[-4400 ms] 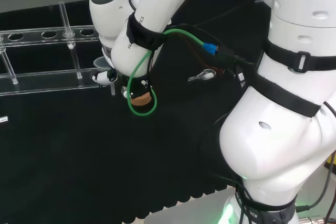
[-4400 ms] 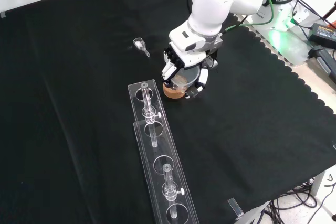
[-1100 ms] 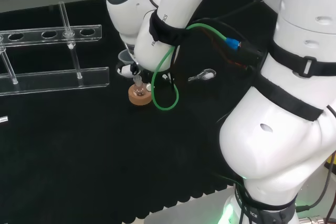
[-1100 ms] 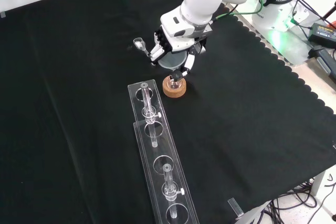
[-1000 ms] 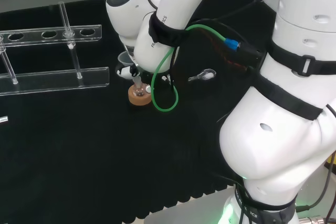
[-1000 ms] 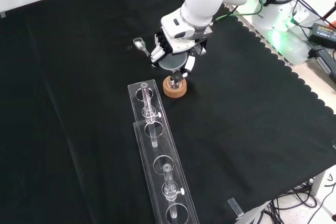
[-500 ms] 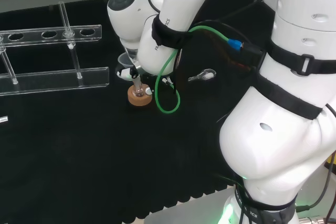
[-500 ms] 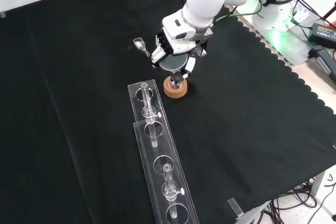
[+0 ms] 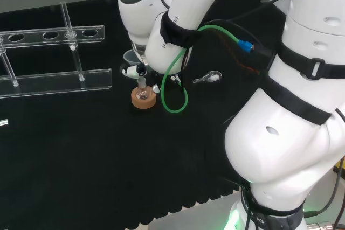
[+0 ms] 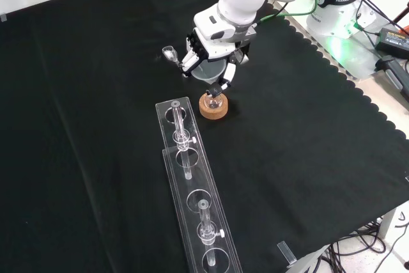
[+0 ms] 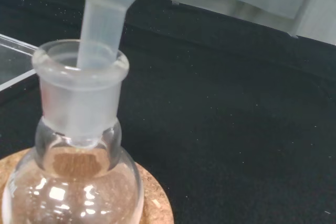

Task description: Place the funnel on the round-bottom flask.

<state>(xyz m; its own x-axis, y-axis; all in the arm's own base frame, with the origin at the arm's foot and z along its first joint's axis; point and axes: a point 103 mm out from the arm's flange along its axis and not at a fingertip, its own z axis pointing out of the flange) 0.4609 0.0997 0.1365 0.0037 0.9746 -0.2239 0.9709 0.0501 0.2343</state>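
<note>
Robot hand (image 10: 211,62) above flask (image 11: 79,145), fingers curled round funnel (image 11: 107,3), stem in neck.

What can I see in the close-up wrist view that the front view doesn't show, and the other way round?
The wrist view alone shows the funnel's stem dipping inside the round-bottom flask's neck. The front view alone shows the robot hand curled round the funnel, a clear rack with glass tubes, and a small scoop on the black cloth. Both show the flask seated on its cork ring.
</note>
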